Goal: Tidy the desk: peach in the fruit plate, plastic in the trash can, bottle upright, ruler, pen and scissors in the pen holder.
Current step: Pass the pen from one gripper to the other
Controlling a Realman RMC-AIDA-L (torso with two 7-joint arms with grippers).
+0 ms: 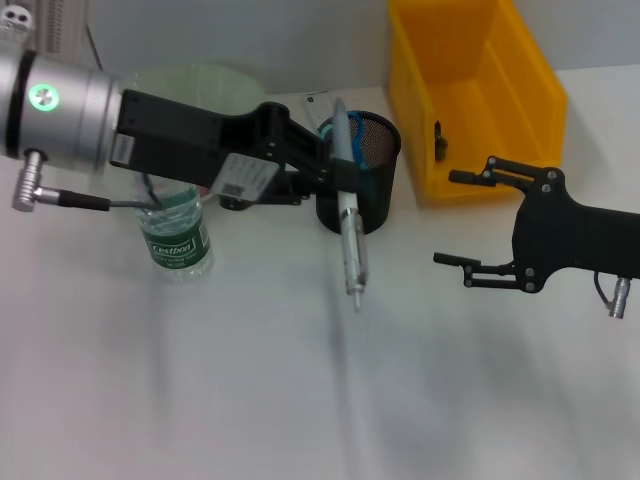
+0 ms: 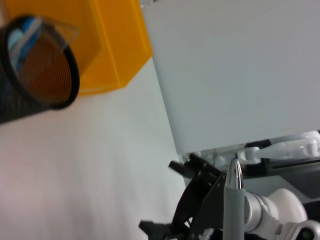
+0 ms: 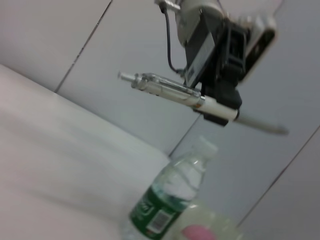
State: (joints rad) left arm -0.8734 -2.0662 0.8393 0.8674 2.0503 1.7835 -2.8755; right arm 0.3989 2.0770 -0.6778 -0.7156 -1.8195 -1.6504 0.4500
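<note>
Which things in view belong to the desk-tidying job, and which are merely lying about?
Job: pen held in left gripper; pen holder; upright bottle; fruit plate; peach; yellow trash can; right gripper, open, moving.

Lying about: nothing visible.

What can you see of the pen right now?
The pen has a white middle, a grey grip end with a metal tip and a clear barrel. The left tool clamps it by its white middle, off the table. It hangs above the table beside the black mesh pen holder, not yet inside.
</note>
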